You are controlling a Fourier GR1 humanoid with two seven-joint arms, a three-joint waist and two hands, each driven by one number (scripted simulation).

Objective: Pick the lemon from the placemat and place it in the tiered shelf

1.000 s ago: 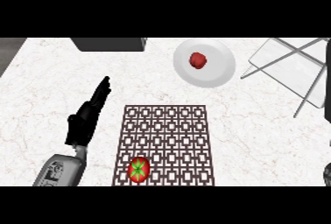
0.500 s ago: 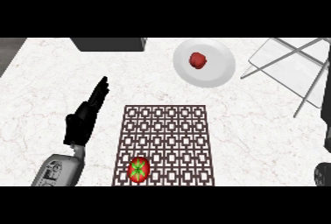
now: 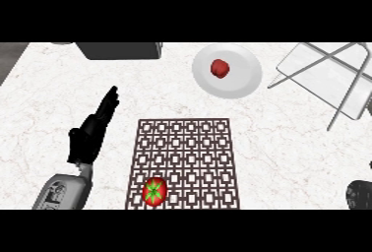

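Observation:
A brown lattice placemat (image 3: 185,147) lies at the counter's lower middle. Near its lower left corner sits a round red fruit with a green star-shaped top (image 3: 155,191); no yellow lemon shows. The tiered shelf (image 3: 327,74), grey wire legs round a pale panel, stands at the upper right. My left hand (image 3: 91,130) rests open to the left of the placemat, fingers pointing up and away, apart from the fruit. At the lower right edge only a black part of my right hand (image 3: 360,195) shows, far from the fruit.
A white plate (image 3: 243,81) at the upper middle holds a small dark red item (image 3: 219,68). A dark grey box (image 3: 120,50) sits at the counter's back edge, upper left. White marble counter (image 3: 291,147) lies between placemat and shelf.
The black part of my right hand at the lower right edge now shows more. The left hand, the red fruit and the placemat have not moved.

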